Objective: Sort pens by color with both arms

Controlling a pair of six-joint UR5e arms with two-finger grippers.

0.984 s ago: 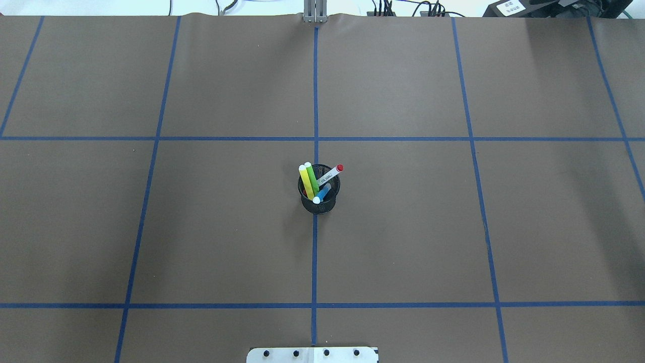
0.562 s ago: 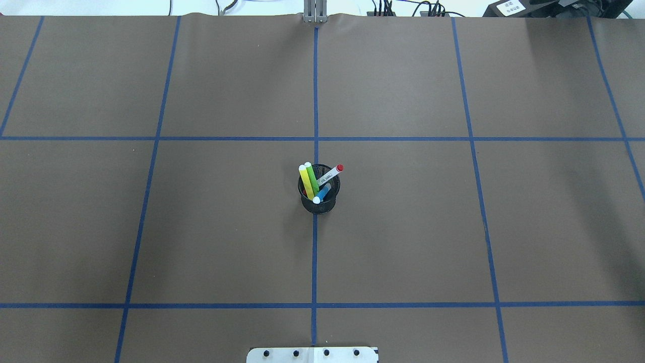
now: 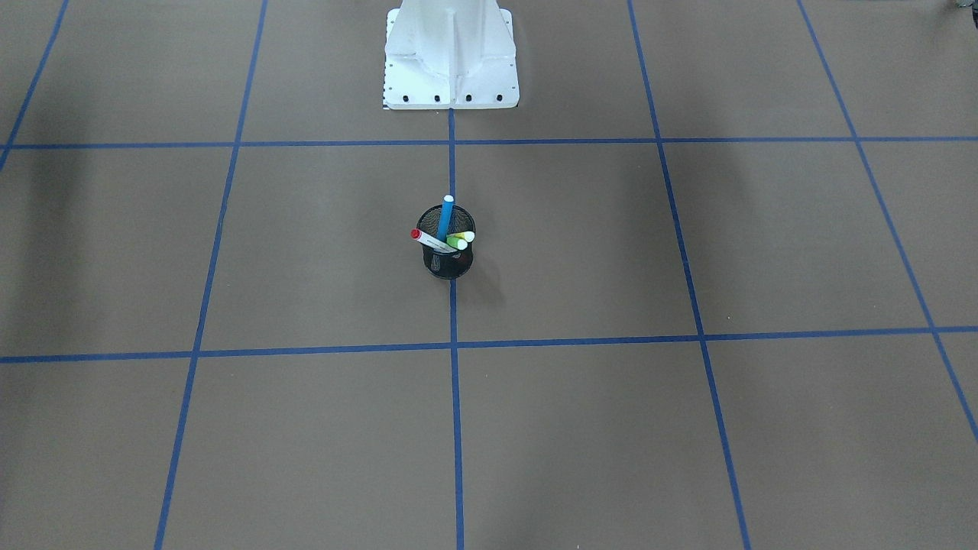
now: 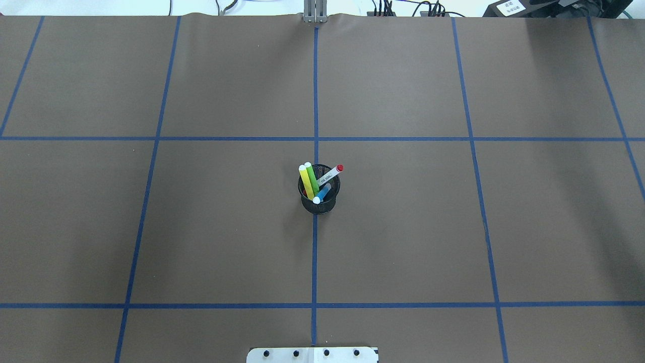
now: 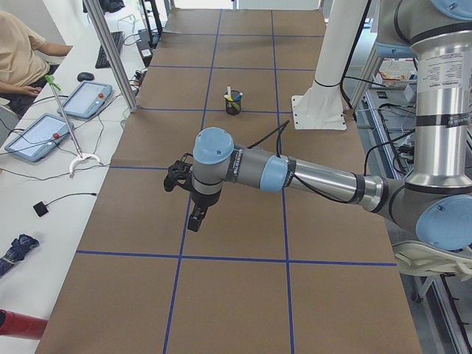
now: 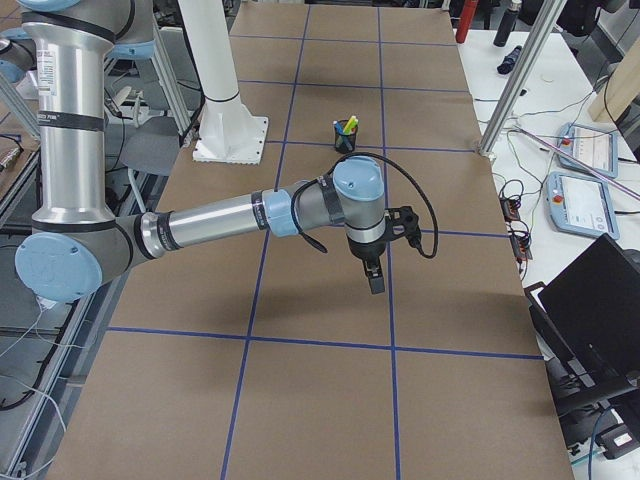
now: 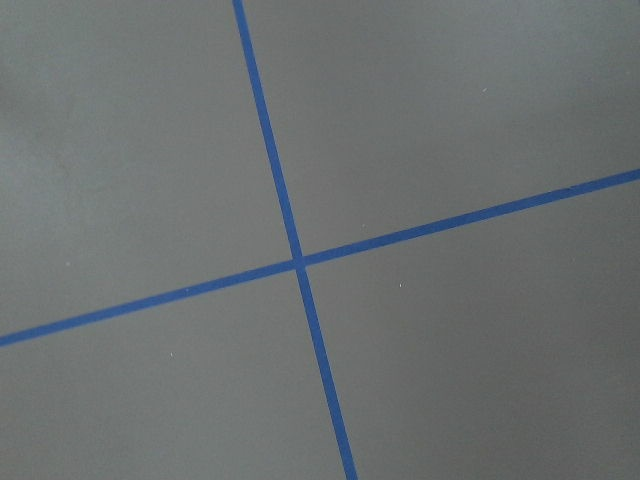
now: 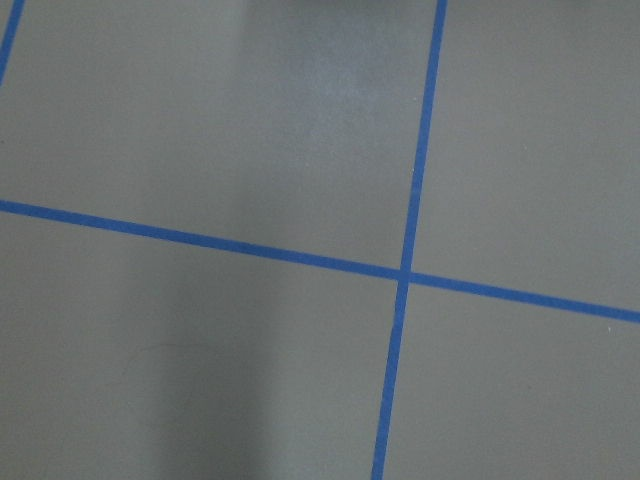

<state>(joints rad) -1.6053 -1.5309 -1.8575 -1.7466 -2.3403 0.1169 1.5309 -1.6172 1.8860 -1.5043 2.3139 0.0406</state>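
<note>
Pens (image 4: 306,184) in cup (image 4: 318,206) looked light, stiff, slick; upper barrels offered hold, red pen (image 4: 327,176) leaning toward 2 o'clock; spread of left gripper (image 5: 196,220) and right gripper (image 6: 375,283) could not be told.

robot lab: ur5e arms (image 5: 310,175), tape-gridded table (image 4: 403,227), teach pendants (image 5: 82,100)

I see bright, even light from overhead, only soft broad shadows on the brown table (image 4: 403,227) and a faint one beside the mesh cup (image 3: 448,263) (a pale sheen shows in the right wrist view), the pens (image 4: 306,182) crisp, both wrist views slightly softer.
</note>
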